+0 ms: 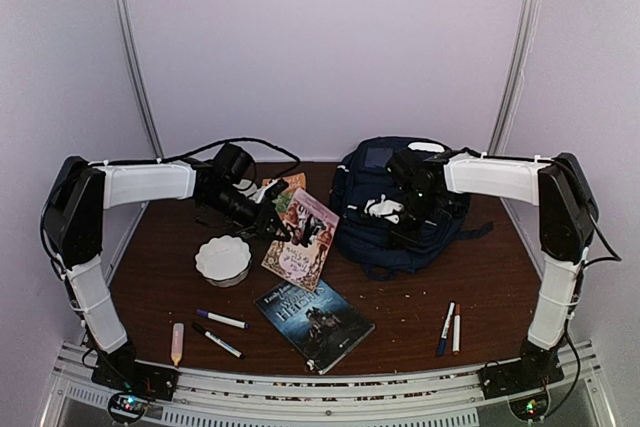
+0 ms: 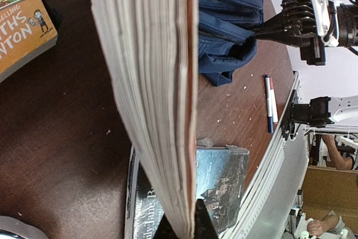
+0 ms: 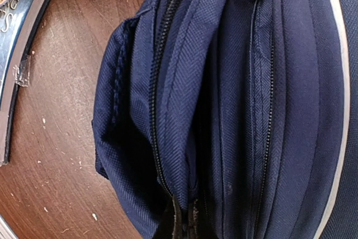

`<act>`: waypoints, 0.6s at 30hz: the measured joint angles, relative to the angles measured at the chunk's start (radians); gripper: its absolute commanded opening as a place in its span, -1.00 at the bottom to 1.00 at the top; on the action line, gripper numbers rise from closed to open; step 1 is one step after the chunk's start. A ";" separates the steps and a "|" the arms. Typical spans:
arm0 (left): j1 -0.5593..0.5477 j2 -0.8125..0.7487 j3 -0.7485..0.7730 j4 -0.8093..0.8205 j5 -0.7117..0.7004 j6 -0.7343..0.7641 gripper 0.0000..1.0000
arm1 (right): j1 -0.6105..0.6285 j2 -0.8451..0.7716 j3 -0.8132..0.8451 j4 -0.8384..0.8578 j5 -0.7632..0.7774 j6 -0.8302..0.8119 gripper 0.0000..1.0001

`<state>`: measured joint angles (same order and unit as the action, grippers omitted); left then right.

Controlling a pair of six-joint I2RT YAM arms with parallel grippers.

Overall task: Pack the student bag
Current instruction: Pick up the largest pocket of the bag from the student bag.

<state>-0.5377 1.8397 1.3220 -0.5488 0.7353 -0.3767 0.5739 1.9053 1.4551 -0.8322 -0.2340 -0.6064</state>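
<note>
The student bag [image 1: 372,209], a navy backpack with thin white stripes, lies at the back right of the table. My right gripper [image 1: 405,219] is shut on a fold of its fabric beside an open zipper [image 3: 156,110], and the dark fingertips [image 3: 178,225] pinch that flap. My left gripper [image 1: 280,224] is shut on a pink-covered paperback [image 1: 305,239] and holds it tilted off the table, left of the bag. In the left wrist view the paperback's page edges [image 2: 151,82] fill the middle, with the gripper [image 2: 184,229] clamped at the bottom.
A dark-covered book [image 1: 314,324] lies at front centre. A white scalloped bowl [image 1: 222,259] sits to the left. Two markers [image 1: 220,319] and a peach tube [image 1: 177,343] lie front left, two pens [image 1: 448,327] front right. An orange book [image 2: 22,20] lies behind the left gripper.
</note>
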 measured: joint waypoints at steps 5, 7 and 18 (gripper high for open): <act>0.000 0.000 0.000 0.000 0.005 0.000 -1.00 | 0.000 -0.031 0.035 -0.041 0.016 0.000 -0.99; 0.000 0.000 0.000 0.001 0.015 0.001 -1.00 | 0.000 -0.050 0.061 -0.068 0.022 0.000 -0.99; -0.045 -0.024 0.001 0.017 0.096 0.020 -1.00 | -0.017 -0.076 0.295 -0.158 0.026 0.020 -1.00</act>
<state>-0.5823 1.8153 1.3231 -0.5320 0.8314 -0.3569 0.5571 1.8294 1.7500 -0.9897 -0.2081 -0.5865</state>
